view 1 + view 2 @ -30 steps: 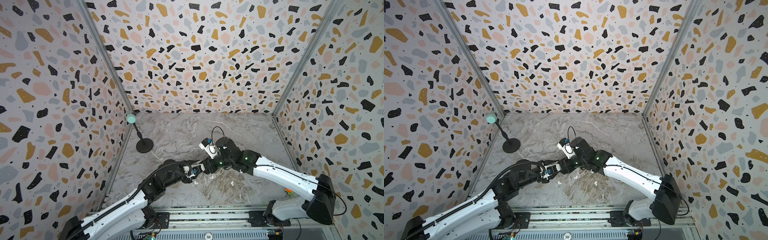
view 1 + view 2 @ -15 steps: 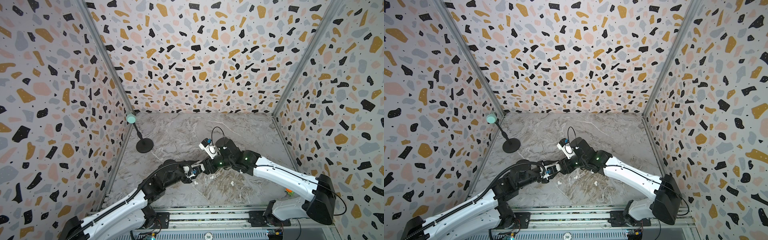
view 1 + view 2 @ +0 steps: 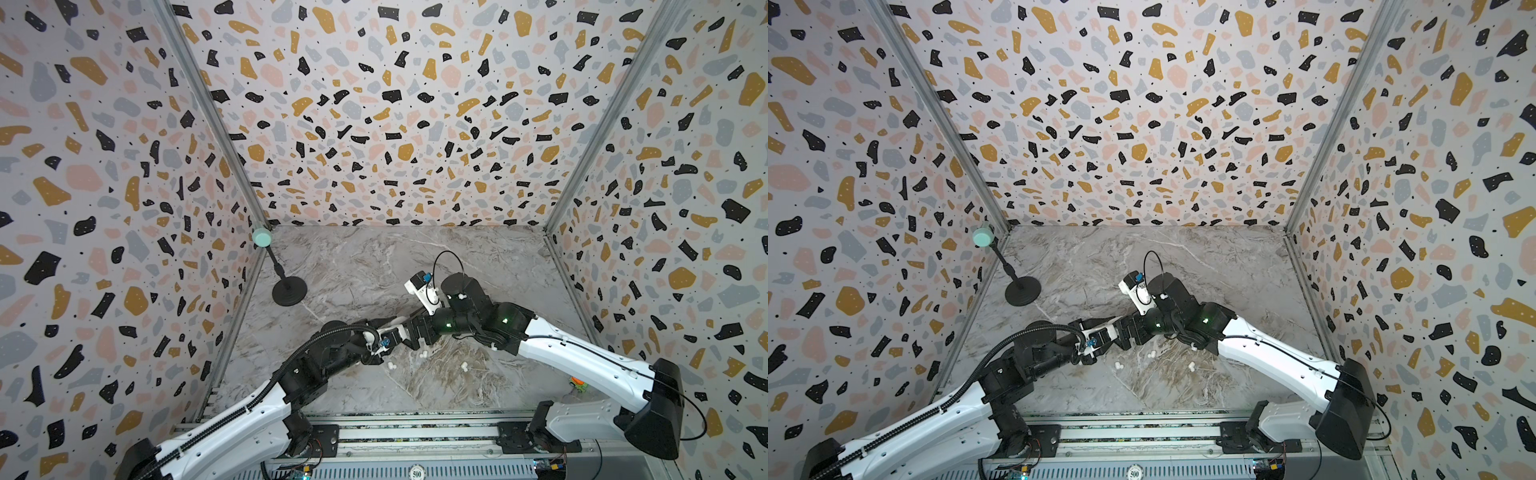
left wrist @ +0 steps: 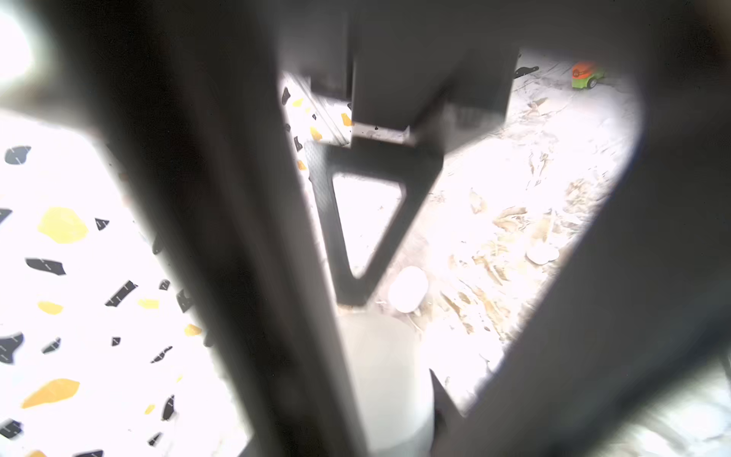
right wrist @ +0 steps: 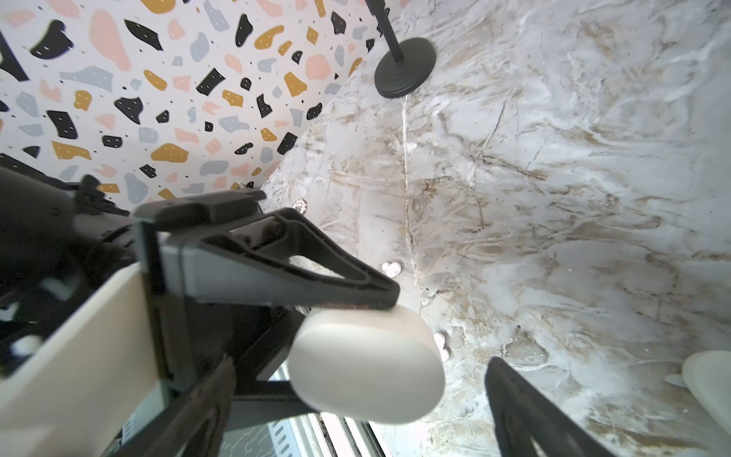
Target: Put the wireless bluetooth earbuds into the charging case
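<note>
Mid-table, left end effector (image 5: 340,348) apparently gripping case (image 5: 368,372)

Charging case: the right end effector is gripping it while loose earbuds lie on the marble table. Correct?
Not the right one. The left end effector is gripping the charging case. The right end effector stands open, its finger clear of the case. The right wrist view shows this. Loose earbuds do lie on the marble table.

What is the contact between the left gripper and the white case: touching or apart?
Touching. In the right wrist view a finger of the left gripper presses on the white case.
</note>
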